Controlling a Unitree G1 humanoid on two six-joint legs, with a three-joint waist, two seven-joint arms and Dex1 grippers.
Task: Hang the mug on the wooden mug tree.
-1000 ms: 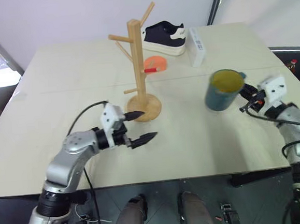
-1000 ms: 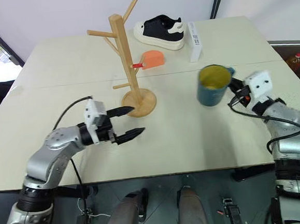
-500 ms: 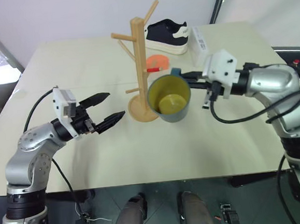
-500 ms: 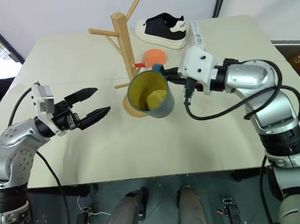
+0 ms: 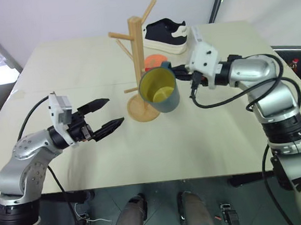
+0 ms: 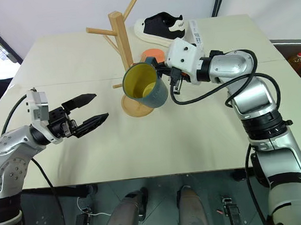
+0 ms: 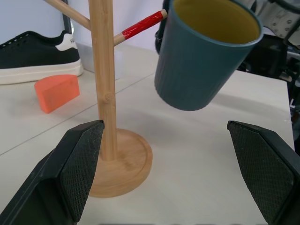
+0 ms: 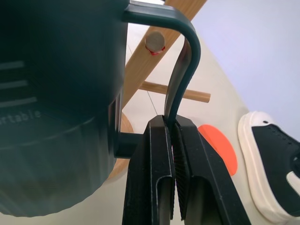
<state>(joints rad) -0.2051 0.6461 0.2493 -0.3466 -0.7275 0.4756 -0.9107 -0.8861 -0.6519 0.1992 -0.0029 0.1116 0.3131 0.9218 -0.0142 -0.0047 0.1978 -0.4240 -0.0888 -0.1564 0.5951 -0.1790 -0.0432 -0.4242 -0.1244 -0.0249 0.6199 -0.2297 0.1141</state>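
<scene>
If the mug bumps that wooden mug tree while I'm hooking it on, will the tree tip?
Possibly. The wooden mug tree is a tall thin post on a small round base, so a high sideways knock could rock it. The mug, pinched by its handle in the right pincer, looks comparatively heavy.

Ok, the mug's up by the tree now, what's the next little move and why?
Probably ease the right hand forward so the red-tipped peg enters the handle of the mug: that peg of the wooden mug tree sits level with the handle's opening, not yet through.

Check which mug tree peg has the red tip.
The peg on the wooden mug tree angled toward the held mug, just beside its handle; the other pegs are bare wood.
</scene>
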